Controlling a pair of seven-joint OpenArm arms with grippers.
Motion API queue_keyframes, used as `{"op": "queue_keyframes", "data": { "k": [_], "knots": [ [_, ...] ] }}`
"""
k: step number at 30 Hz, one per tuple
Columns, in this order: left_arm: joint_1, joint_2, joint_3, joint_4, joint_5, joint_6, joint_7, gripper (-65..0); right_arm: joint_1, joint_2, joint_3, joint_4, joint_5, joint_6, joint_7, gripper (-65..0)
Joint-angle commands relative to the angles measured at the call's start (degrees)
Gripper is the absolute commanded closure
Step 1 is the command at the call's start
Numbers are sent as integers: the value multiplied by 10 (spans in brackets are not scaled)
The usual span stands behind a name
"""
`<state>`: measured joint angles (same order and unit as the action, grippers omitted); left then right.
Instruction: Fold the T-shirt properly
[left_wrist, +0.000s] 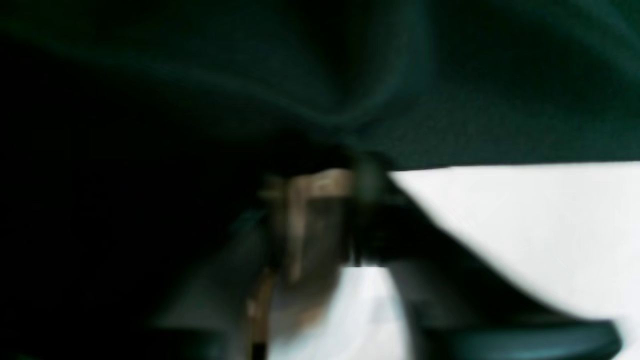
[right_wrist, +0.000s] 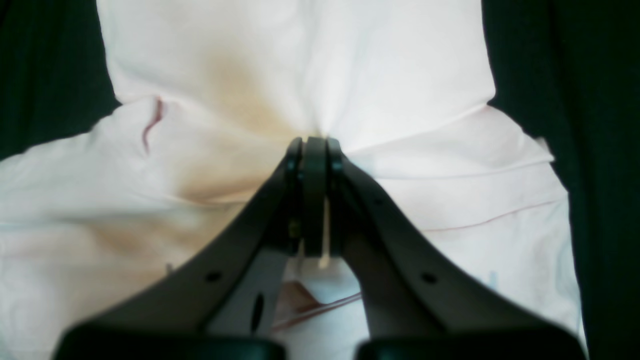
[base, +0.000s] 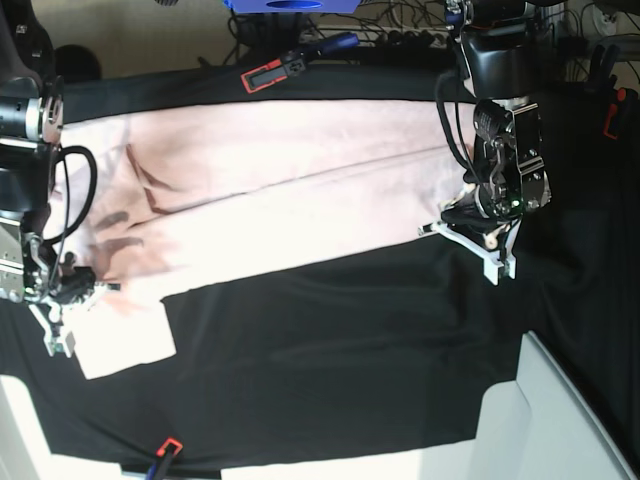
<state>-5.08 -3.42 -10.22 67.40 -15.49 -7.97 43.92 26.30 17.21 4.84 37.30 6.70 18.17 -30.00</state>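
One T-shirt, pale pink and plain on the side that showed, lay stretched in a long band across the far part of the counter, which was covered with a black cloth. In the base view the band ran from the left edge to the right arm of the picture, with creases near its left end and one corner hanging down toward the near side.

At that left end the right gripper had its jaws pressed together on a pinch of the pink fabric; in the right wrist view the cloth gathered into folds that ran out from the fingertips.

At the other end the left gripper stood at the edge of the T-shirt. The left wrist view was very blurred: it showed dark cloth above and pale fabric below and to the right. These jaws were partly apart, but I could not tell whether they held the fabric.

Beyond the counter, cables lay on the floor.
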Motion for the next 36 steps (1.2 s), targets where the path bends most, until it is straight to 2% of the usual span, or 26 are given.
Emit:
{"op": "queue_keyframes", "data": {
  "k": [1,5,7,11,17,28,36],
  "knots": [
    [-6,-4,0,6,-4,-3,3,-59,17,9,3,11,3,1,9,0],
    [-6,-6,-1,10,-2,-3,3,-45,17,9,3,11,3,1,9,0],
    [-6,-6,-2,11,-2,-3,3,0,17,9,3,11,3,1,9,0],
    [-6,-7,-3,27,-3,-3,3,0,17,9,3,15,3,1,11,0],
    [8,-7,-3,107,-2,-2,6,0,16,9,3,60,3,1,9,0],
    [2,-7,-3,118,-2,-2,7,0,16,9,4,78,3,-3,9,0],
    [2,-7,-3,174,-2,-2,7,0,16,10,4,82,3,-3,9,0]
  ]
}}
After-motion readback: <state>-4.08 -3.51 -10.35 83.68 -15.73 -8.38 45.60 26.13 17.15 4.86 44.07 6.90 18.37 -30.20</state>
